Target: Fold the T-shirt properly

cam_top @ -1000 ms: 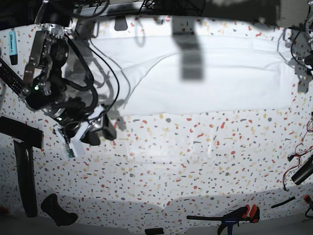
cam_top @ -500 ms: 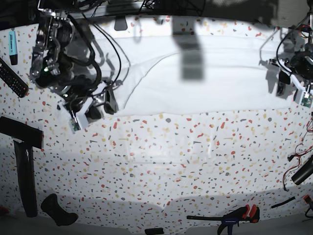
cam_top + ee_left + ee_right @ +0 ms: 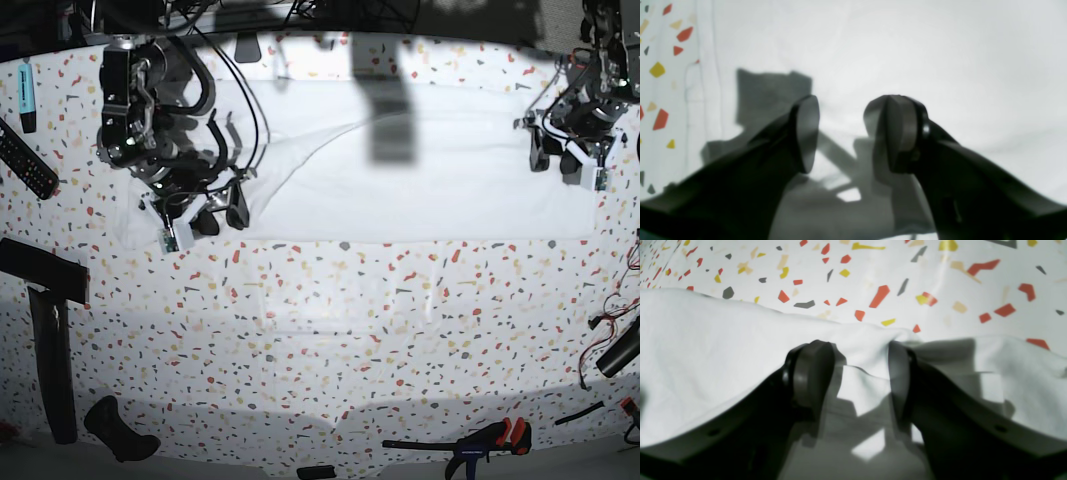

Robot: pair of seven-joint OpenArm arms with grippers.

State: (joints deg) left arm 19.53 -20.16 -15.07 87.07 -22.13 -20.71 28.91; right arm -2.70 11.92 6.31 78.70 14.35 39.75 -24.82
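T-shirt (image 3: pixel 420 170) lies flat across the upper half of the table (image 3: pixel 330 330). Both my grippers, left (image 3: pixel 843 133) and right (image 3: pixel 860 373), hang part open just over its opposite edges, gripping nothing. Cloth looks soft, light, floppy; I'd pinch the hem corners.

Your right black two-finger gripper (image 3: pixel 220 213): arm reaches down from the top at the base view's left, wrist angled toward the table's middle. Its dark rounded pads (image 3: pixel 813 373) stand apart, jaws parted, nothing pinched between them.

Your left black two-finger gripper (image 3: pixel 560 158): arm comes in at the base view's far right, wrist pointing down. Pads (image 3: pixel 806 133) likewise spread, with a clear gap between.
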